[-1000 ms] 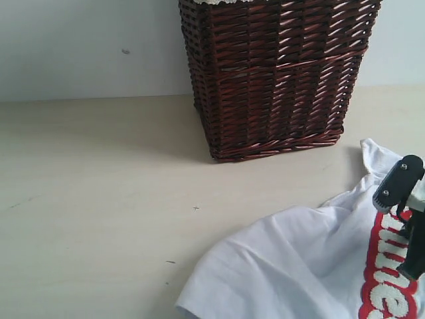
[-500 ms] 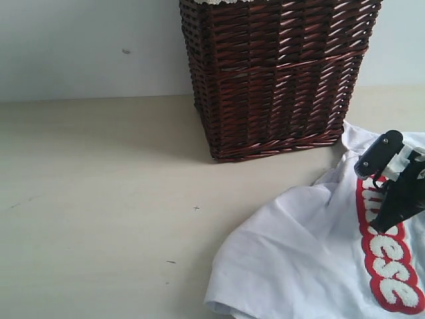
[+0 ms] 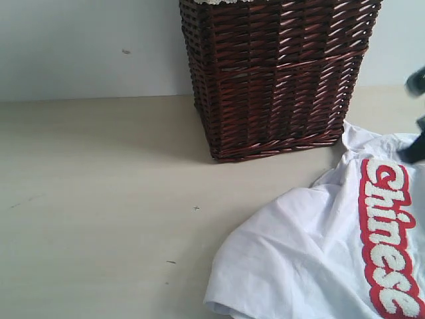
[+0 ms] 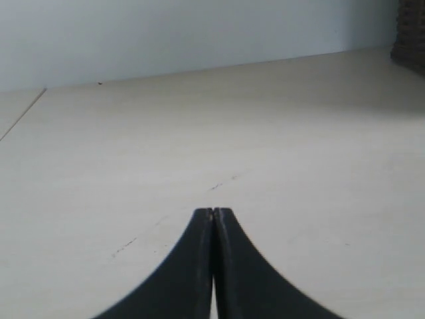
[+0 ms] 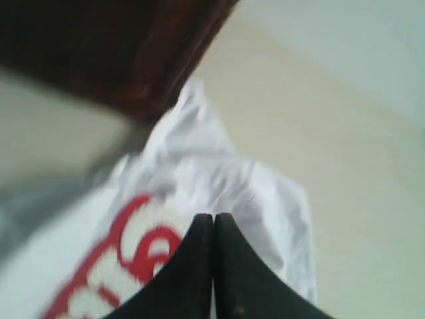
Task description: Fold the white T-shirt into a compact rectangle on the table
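Left gripper (image 4: 213,212) is shut tight, jaws pressed flat together with nothing in them, sitting low over the table (image 4: 279,133), which stretches out ahead of it. Right gripper (image 5: 213,216) is closed too, tips meeting with no gap. The shirt (image 3: 312,259) lies crumpled on the table directly below and ahead of those tips, with its red "Chinese" lettering (image 3: 388,239) face up on the near side of them. The wrist view is pretty blurry, so I'd say the gripper is probably well above the fabric rather than pinching it. Past the shirt from the right gripper stands the basket (image 3: 272,80), with the shirt's far edge right up by its base.
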